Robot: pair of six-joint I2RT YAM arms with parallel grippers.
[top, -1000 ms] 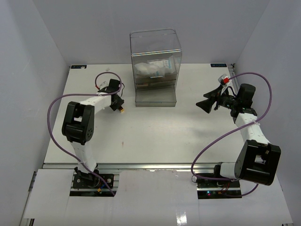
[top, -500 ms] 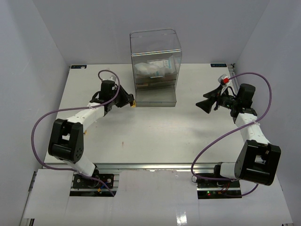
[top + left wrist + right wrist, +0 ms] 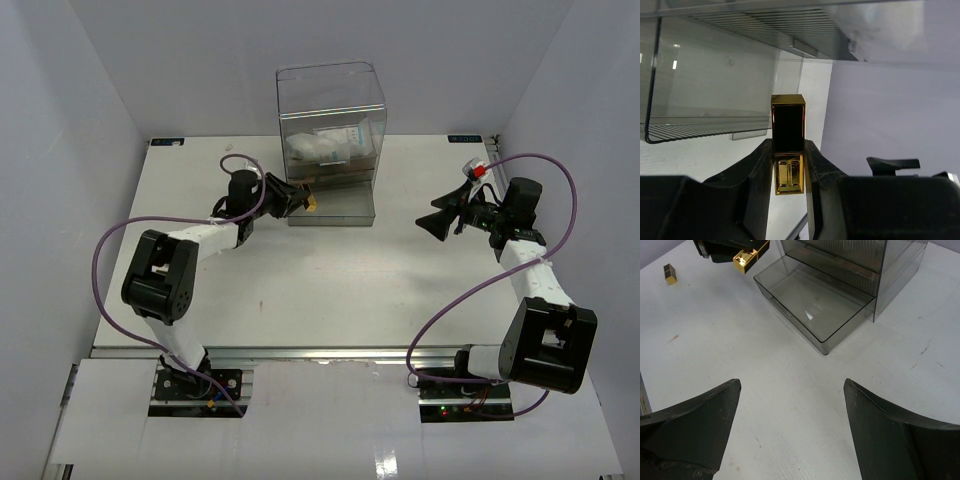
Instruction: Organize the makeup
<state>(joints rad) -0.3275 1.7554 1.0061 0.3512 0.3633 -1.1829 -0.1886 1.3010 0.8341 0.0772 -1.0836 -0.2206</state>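
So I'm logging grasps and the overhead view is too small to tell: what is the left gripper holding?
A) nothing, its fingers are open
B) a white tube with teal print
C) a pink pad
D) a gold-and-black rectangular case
D: the left wrist view shows the gold-and-black case standing upright, pinched on both sides by the fingers of the left gripper.
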